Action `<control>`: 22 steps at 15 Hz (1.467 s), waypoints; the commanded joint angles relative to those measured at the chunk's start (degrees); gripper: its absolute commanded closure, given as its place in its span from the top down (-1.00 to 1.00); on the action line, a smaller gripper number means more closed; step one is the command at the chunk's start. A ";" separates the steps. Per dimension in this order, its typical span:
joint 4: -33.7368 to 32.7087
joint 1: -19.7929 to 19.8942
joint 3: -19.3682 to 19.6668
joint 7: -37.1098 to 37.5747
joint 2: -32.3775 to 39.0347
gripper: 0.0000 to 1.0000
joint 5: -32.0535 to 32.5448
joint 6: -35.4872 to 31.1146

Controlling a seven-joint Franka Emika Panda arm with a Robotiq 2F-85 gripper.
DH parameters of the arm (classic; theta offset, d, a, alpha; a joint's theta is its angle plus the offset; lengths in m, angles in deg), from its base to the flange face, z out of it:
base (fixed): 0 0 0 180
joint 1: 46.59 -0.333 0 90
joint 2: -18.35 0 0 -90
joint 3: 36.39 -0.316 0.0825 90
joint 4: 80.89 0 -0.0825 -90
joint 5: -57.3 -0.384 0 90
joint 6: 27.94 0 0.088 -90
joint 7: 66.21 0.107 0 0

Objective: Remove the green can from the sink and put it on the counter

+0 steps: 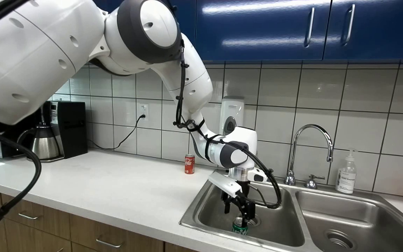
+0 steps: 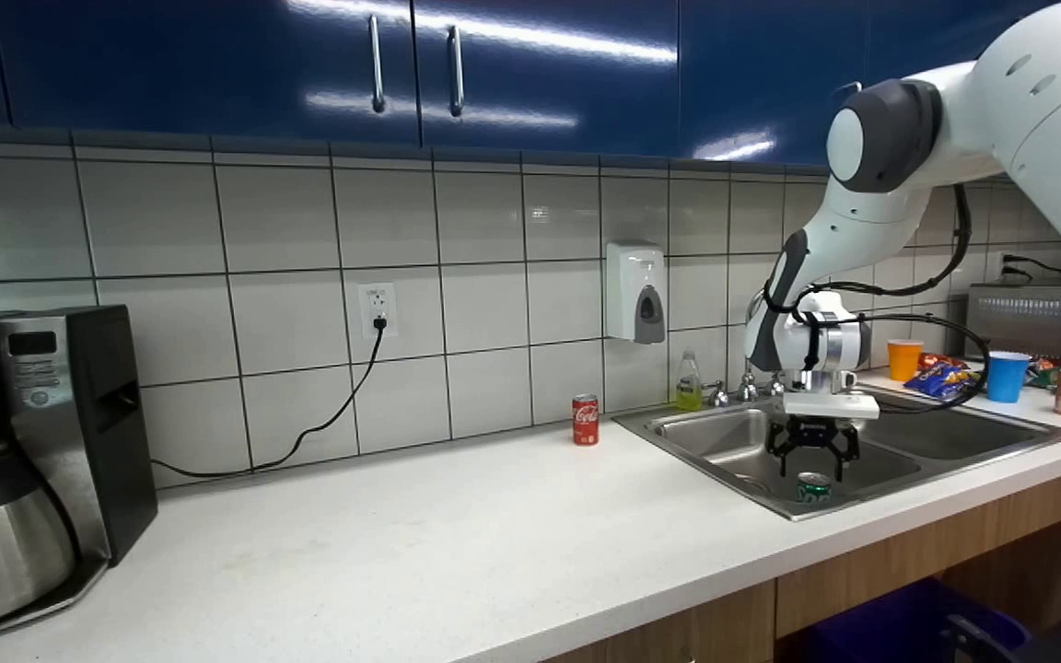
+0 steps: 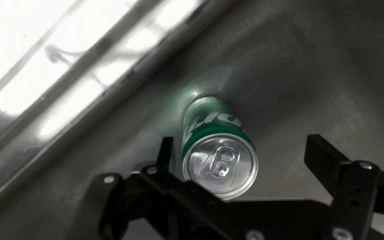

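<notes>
The green can (image 3: 212,126) stands upright in the sink (image 1: 187,218), in the basin nearer the long counter (image 1: 128,189). In the wrist view its silvery top faces the camera. It also shows in both exterior views (image 1: 240,229) (image 2: 811,488), its lower part hidden by the sink's front rim. My gripper (image 3: 240,146) is open, fingers pointing down, with nothing held. In the wrist view the can's top lies between the fingers, close to the left finger, with a wide gap to the right one. The gripper (image 2: 810,471) is low over the basin, just above the can.
The curved chrome faucet (image 1: 310,127) and a soap bottle (image 1: 346,176) stand behind the sink. A small red can (image 2: 586,420) stands on the counter near the wall. A coffee maker (image 2: 61,442) is at the counter's far end. Cups, including a blue one (image 2: 1008,376), stand beyond the sink.
</notes>
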 commanded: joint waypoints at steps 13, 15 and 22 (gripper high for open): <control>-2.97 2.66 -1.22 -0.48 3.86 1.00 -0.40 -2.13; -3.30 2.50 -1.15 -0.30 4.28 1.00 -0.28 -2.26; -4.63 2.47 -1.08 -0.05 6.05 1.00 -0.13 -2.58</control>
